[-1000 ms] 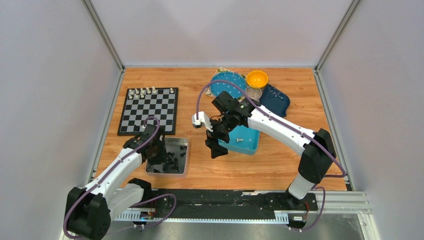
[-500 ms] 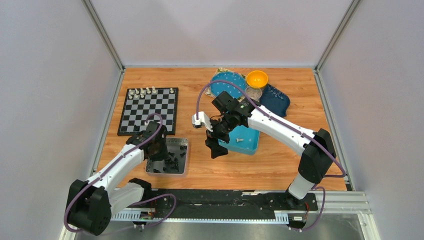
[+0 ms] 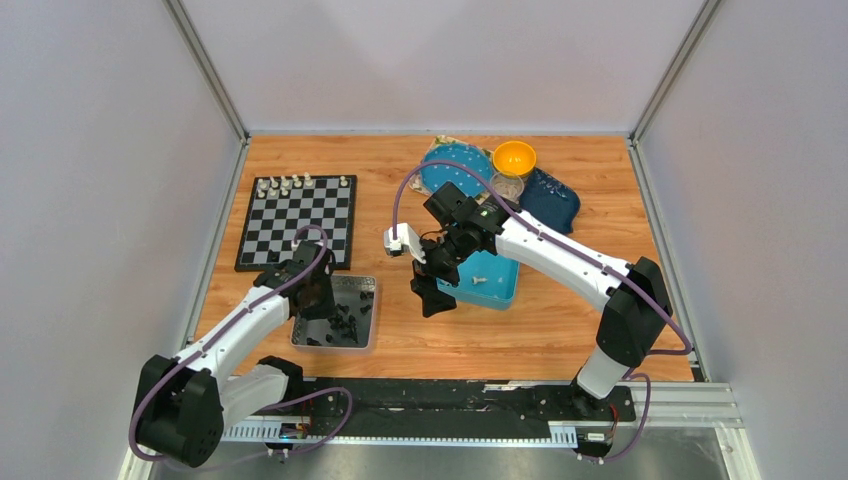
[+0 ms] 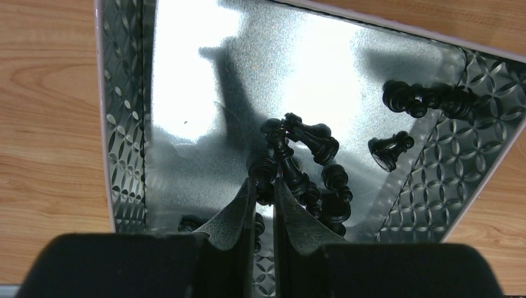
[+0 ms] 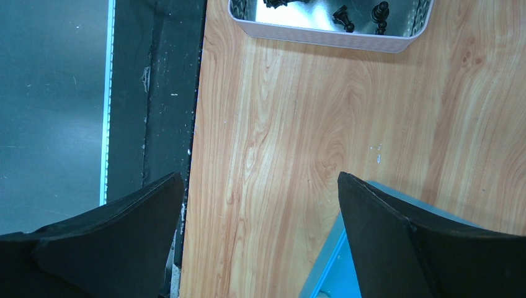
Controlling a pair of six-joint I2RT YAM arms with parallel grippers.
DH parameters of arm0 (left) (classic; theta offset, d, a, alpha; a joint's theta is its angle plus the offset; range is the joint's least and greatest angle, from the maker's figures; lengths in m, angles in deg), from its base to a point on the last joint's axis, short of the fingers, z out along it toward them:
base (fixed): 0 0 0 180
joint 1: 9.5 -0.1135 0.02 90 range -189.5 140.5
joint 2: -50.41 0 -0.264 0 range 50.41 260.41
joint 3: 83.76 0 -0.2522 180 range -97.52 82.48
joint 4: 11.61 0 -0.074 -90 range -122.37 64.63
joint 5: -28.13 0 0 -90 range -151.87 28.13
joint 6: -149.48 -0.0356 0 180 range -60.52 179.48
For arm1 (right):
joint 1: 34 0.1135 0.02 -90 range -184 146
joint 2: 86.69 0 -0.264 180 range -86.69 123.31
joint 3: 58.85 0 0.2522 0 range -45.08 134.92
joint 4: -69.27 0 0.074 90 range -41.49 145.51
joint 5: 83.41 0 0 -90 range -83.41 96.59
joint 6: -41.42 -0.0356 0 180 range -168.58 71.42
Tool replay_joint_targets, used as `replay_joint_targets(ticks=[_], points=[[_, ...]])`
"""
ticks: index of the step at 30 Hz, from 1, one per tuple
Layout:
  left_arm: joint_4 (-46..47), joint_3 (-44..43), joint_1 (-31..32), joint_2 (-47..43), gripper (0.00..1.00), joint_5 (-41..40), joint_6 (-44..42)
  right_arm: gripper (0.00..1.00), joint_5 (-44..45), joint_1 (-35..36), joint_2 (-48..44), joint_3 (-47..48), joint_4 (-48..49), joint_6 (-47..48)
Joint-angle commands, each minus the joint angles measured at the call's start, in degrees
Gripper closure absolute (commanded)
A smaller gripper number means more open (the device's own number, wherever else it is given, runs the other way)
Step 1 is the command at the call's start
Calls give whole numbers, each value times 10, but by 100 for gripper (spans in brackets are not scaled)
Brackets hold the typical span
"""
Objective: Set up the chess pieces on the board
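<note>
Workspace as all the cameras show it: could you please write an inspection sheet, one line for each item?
Surface: wooden table, no spill seen.
Job's things: board at far left, cream-white pieces on its two far rows only; black pieces lying in the metal tray.
Clutter: blue tray holding small pale things; orange bowl, clear cup and blue plates at the far edge.
Claws: left claw down in the metal tray, closed on a black piece; right claw wide open, empty, above bare wood beside the blue tray.
Cables: purple cable looping along each arm, no snag seen.
Surroundings: grey walls; otherwise nothing seen.
</note>
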Motion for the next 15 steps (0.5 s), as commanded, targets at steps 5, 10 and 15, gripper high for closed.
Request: replay_joint_targets(ticks=[5,10,15], points=[[-14,-53,3,-23,93,22,-27,2,-4,5,-6,14,6,9],[-50,-100,2,-27,93,30,-50,2,-9,4,-7,14,5,9],[-80,-143,2,-24,93,25,-62,2,-9,4,-9,13,5,9]])
